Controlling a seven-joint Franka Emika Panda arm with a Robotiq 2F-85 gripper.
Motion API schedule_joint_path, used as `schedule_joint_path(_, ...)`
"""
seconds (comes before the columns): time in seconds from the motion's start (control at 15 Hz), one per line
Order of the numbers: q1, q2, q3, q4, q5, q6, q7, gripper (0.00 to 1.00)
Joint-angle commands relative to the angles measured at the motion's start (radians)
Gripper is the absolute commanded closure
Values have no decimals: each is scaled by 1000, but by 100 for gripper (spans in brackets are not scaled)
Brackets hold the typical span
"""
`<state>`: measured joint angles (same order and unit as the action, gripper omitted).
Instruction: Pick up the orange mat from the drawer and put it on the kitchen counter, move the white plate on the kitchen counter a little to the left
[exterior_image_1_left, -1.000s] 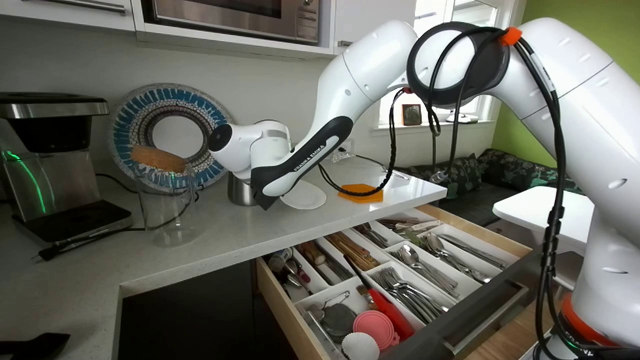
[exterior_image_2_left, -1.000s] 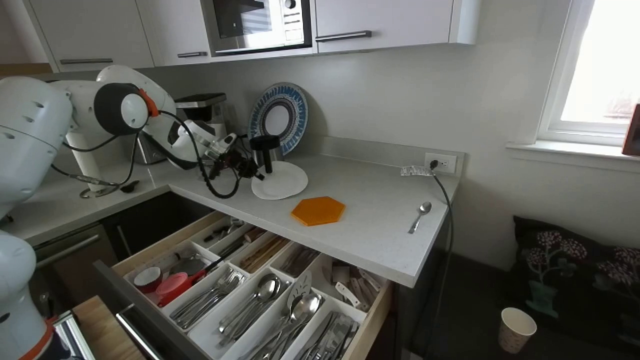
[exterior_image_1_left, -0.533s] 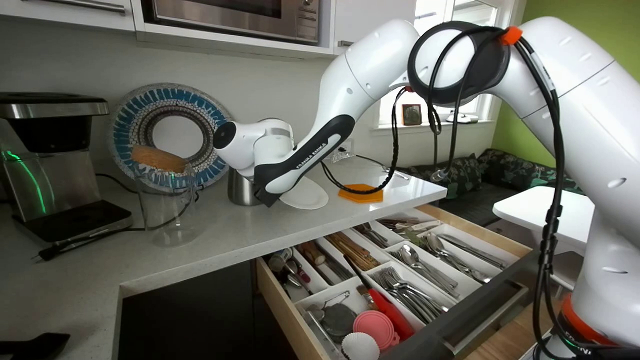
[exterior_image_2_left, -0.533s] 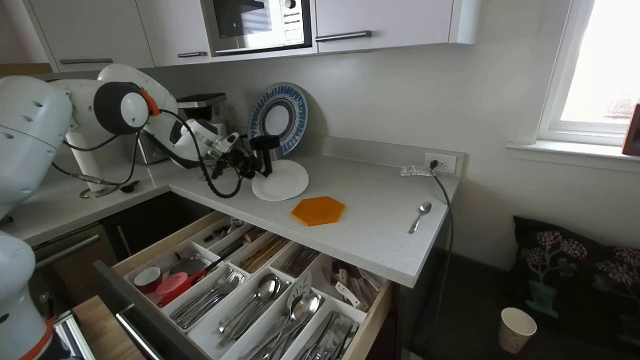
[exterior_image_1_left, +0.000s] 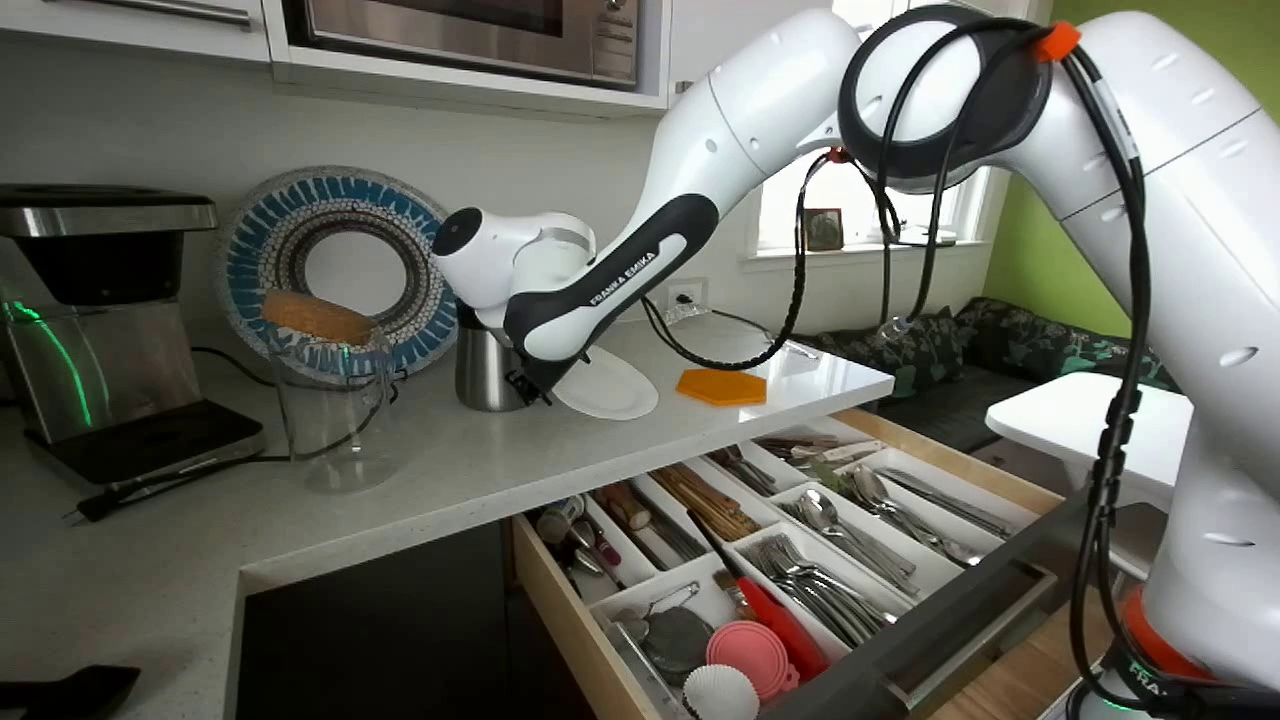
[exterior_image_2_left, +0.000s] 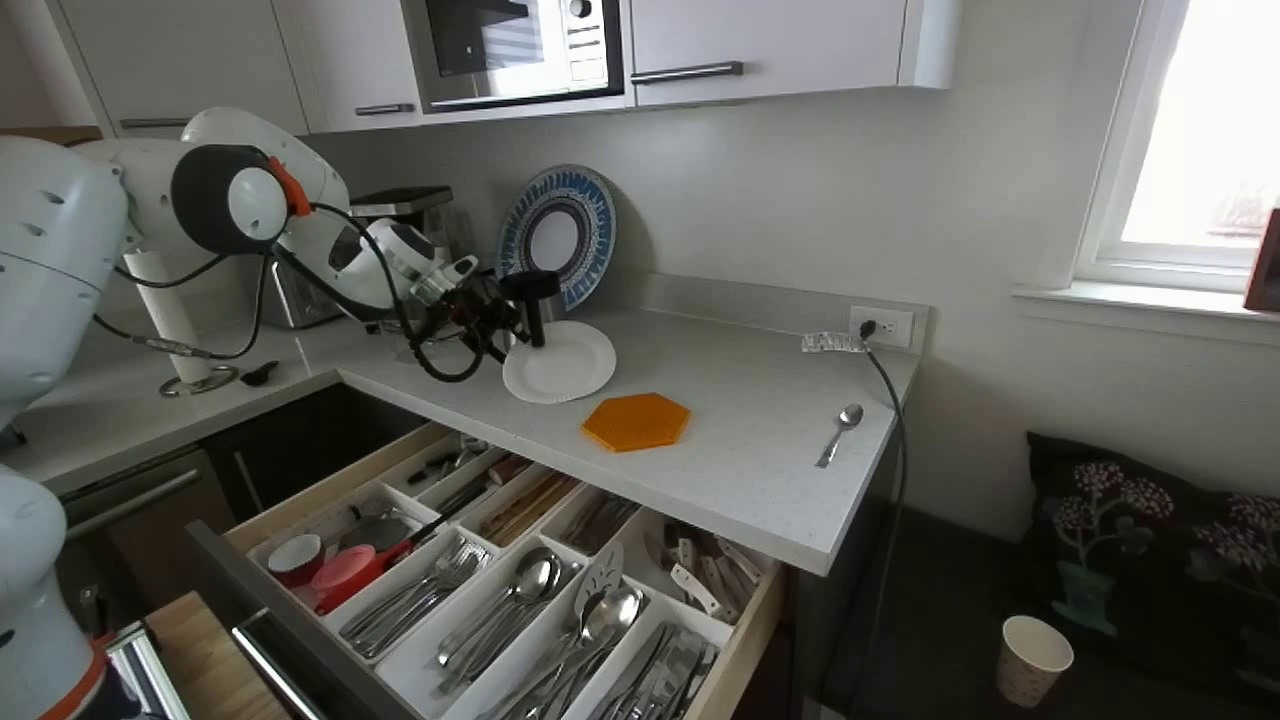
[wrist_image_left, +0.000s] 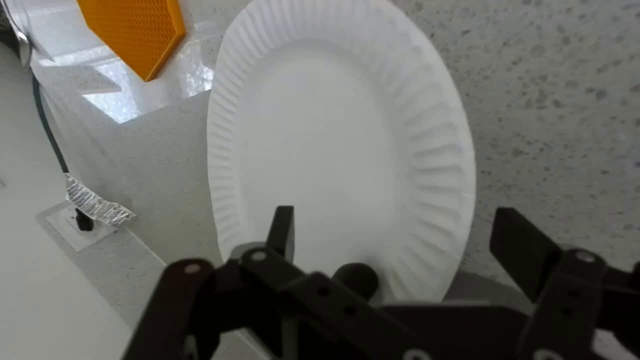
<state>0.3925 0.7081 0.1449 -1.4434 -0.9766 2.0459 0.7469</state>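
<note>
The gripper (wrist_image_left: 395, 225) has its jaws spread wide and nothing in its grasp. In the wrist view one finger (wrist_image_left: 283, 232) overlaps the white paper plate (wrist_image_left: 320, 135); the opposite finger (wrist_image_left: 522, 250) stands beyond the fluted rim, over the speckled countertop (wrist_image_left: 555, 125). The rim runs between the two in that view. Contact with either finger cannot be determined.

The plate rests on the countertop beside a stainless steel carafe (exterior_image_1_left: 488, 375); whether it lies fully flat cannot be told. The carafe's black handle (exterior_image_2_left: 536, 328) crosses the plate's edge in an exterior view.

The orange hexagonal mat (exterior_image_2_left: 637, 421) lies flat on the countertop, near the plate but apart from it, toward the front edge above the open cutlery drawer (exterior_image_1_left: 955, 462). In the drawer, forks (exterior_image_1_left: 815, 585) and spoons (exterior_image_1_left: 820, 512) occupy separate compartments.

Behind, a round patterned platter (exterior_image_1_left: 355, 265) stands on edge, leaned back. Before it is a clear glass jar (exterior_image_1_left: 335, 420) with a tilted cork stopper (exterior_image_1_left: 315, 317), and beside that a coffee maker (exterior_image_1_left: 105, 215). At the countertop's far end lie a single teaspoon (exterior_image_2_left: 849, 417) and, on the wall, an outlet (exterior_image_2_left: 895, 327) with a black plug (exterior_image_2_left: 868, 328) inserted.
</note>
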Motion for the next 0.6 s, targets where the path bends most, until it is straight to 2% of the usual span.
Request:
schedule_joint_path(0.0,-30,-84,28,-79,128,27,-117,0)
schedule_joint_path(0.27,-24,-140,13,-83,296,-49,-212,0)
schedule_joint_path(0.53,-56,-215,5,-96,494,-45,-263,0)
